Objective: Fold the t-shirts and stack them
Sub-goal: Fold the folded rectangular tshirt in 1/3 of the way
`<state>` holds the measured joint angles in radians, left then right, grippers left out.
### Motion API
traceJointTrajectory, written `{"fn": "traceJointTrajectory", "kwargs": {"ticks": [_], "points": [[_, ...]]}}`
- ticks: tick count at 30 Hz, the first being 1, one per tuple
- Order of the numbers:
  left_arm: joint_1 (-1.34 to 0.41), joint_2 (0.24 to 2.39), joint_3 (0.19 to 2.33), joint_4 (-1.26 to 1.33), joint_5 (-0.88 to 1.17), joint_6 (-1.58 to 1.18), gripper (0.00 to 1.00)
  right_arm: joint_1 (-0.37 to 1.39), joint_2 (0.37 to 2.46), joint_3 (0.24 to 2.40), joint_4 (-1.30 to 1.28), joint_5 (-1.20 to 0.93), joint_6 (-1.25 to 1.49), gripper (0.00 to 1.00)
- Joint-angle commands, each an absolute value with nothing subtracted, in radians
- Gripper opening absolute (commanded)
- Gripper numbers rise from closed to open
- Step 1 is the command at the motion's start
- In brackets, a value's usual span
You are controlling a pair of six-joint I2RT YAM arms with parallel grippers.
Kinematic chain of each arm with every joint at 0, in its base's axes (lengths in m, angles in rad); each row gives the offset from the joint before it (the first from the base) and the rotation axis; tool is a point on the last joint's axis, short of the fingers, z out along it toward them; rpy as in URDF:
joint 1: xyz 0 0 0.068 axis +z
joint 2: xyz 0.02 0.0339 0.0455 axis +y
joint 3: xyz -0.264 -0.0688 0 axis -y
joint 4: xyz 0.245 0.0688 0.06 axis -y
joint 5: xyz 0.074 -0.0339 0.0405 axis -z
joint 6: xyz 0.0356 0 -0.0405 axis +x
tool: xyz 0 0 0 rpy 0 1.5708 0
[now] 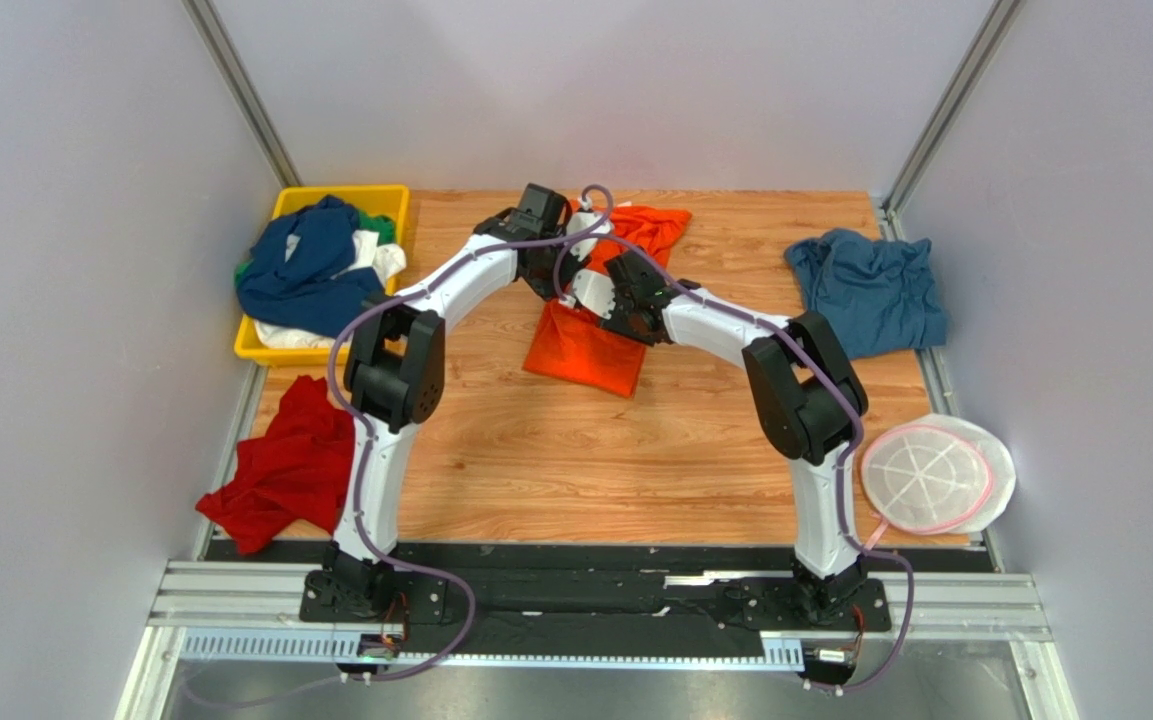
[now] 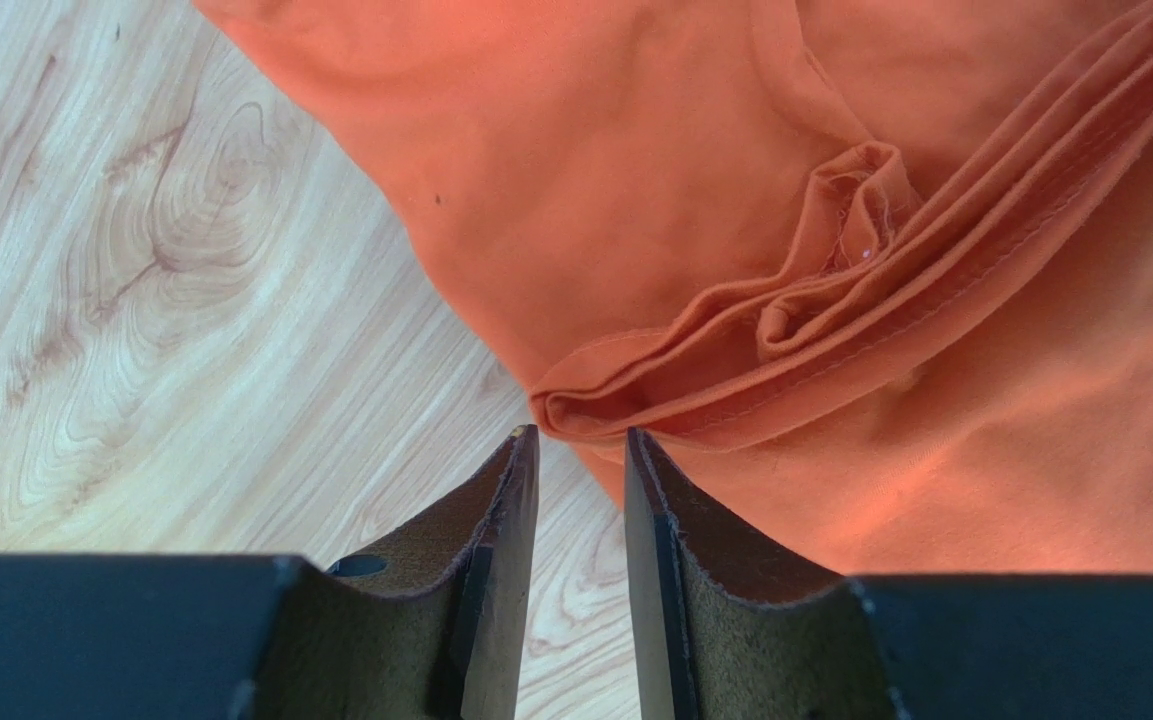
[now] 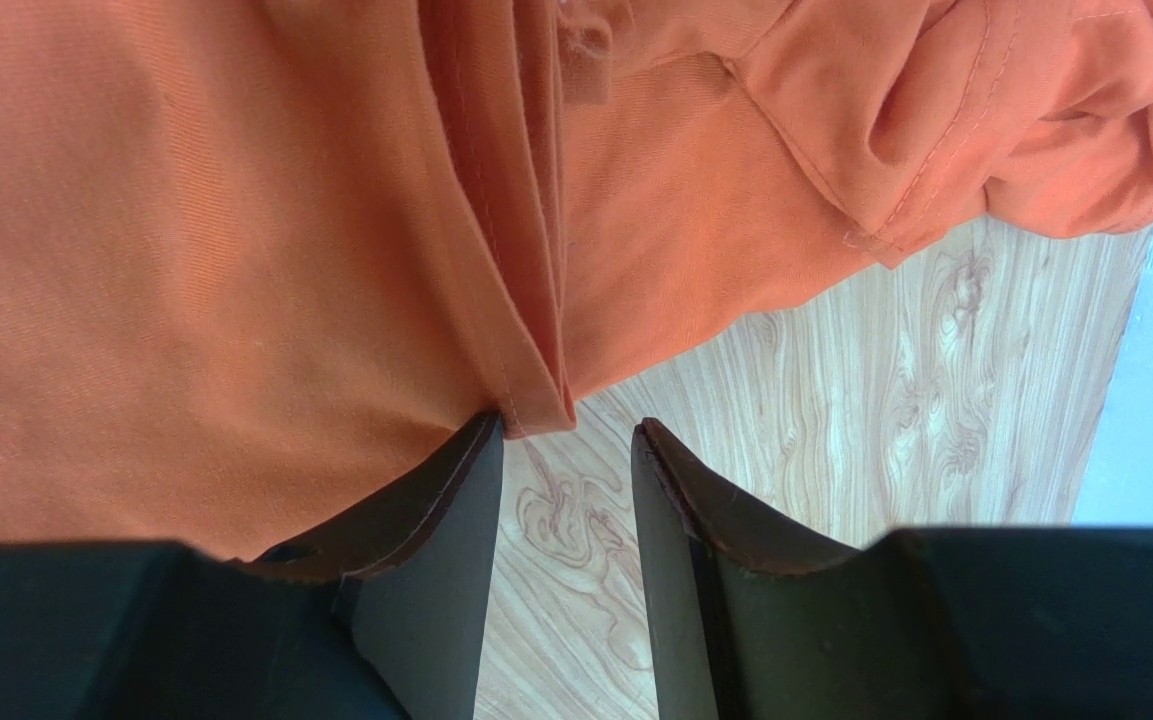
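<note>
**Three views, one shirt in common**

Your top camera looks down from high at the near side, facing far, taking in the whole table (image 1: 612,465); your wrist cameras sit close behind their fingers (image 2: 485,570) (image 3: 432,555), facing the orange t-shirt (image 1: 585,348); all three share it.

An orange shirt (image 1: 591,342) lies at the far middle of the table (image 1: 612,450), running from far right to near left, its near part folded flat. Both arms reach over it, the left hand (image 1: 552,267) from the left and the right hand (image 1: 591,297) from the right, close together above the cloth. A blue shirt (image 1: 871,290) lies crumpled at the far right. A red shirt (image 1: 289,465) hangs over the left edge. At the far left a yellow tray (image 1: 387,195) holds a heap: a navy shirt (image 1: 312,263) on top, a white shirt (image 1: 289,336) and a green shirt (image 1: 376,228) showing under it. A round disc (image 1: 935,477) sits at the near right edge.
</note>
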<state>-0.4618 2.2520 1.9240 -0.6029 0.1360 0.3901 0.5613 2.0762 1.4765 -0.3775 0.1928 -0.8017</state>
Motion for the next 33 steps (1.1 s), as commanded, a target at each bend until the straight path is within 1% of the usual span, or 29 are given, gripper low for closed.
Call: {"fn": "traceJointTrajectory", "kwargs": {"ticks": [1, 17, 28, 31, 32, 33], "points": [[-0.477, 2.266, 1.962, -0.617, 0.212, 0.371, 0.37, 0.563, 2.089, 1.516, -0.29, 0.221, -0.795, 0.41], [-0.477, 2.376, 2.069, -0.62, 0.132, 0.341, 0.36, 0.561, 2.092, 1.499, -0.222, 0.302, -0.802, 0.41], [-0.477, 2.335, 2.054, -0.608, 0.017, 0.308, 0.36, 0.563, 2.019, 1.433, -0.215, 0.334, -0.787, 0.42], [-0.477, 2.292, 2.03, -0.591, 0.003, 0.299, 0.36, 0.563, 1.968, 1.393, -0.21, 0.347, -0.775, 0.44], [-0.477, 2.278, 2.013, -0.583, 0.003, 0.298, 0.36, 0.563, 1.939, 1.381, -0.201, 0.351, -0.772, 0.5], [-0.477, 2.249, 2.002, -0.574, 0.003, 0.296, 0.37, 0.563, 1.924, 1.368, -0.196, 0.353, -0.767, 0.52]]}}
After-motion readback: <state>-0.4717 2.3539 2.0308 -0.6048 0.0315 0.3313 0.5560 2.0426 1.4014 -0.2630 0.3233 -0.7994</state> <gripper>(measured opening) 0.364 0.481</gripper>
